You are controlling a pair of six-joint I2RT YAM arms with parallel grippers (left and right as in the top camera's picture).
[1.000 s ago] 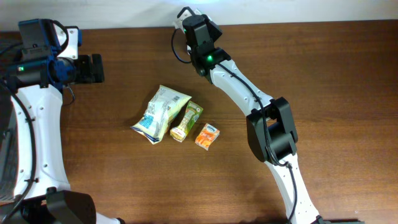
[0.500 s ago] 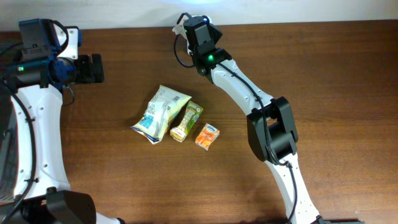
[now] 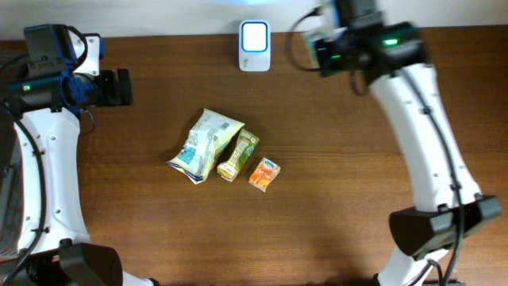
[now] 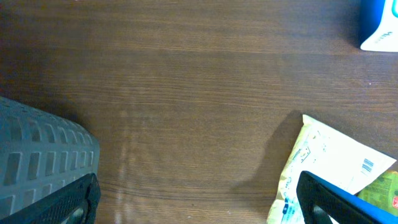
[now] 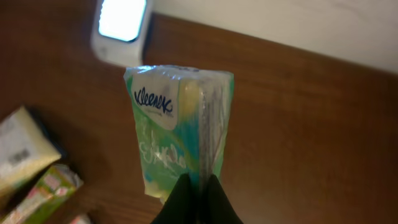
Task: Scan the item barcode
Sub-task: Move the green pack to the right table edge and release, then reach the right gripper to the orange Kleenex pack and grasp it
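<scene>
"So, what have you got, from the left edge across?"

"My left jaws hang spread wide and empty near the far left corner of the surface (image 3: 159,238), out of the way, I'd judge. In the middle lie three packets in a row: a pale snack bag (image 3: 205,144), a green pouch (image 3: 238,156) against it, and an orange carton (image 3: 265,173) just beside that."

"And the scanner?"

"One scanner (image 3: 254,46), at the far edge, lit face up. To its right, my right jaws are pressed together on the seam of the Kleenex pack (image 5: 180,134), held off the surface beside the scanner, not over it. I pinch the edge so the printed faces are bare for the reader. No barcode shows on the side I see."

"Count?"

"Four items: three lying, one in hand. One scanner."
</scene>
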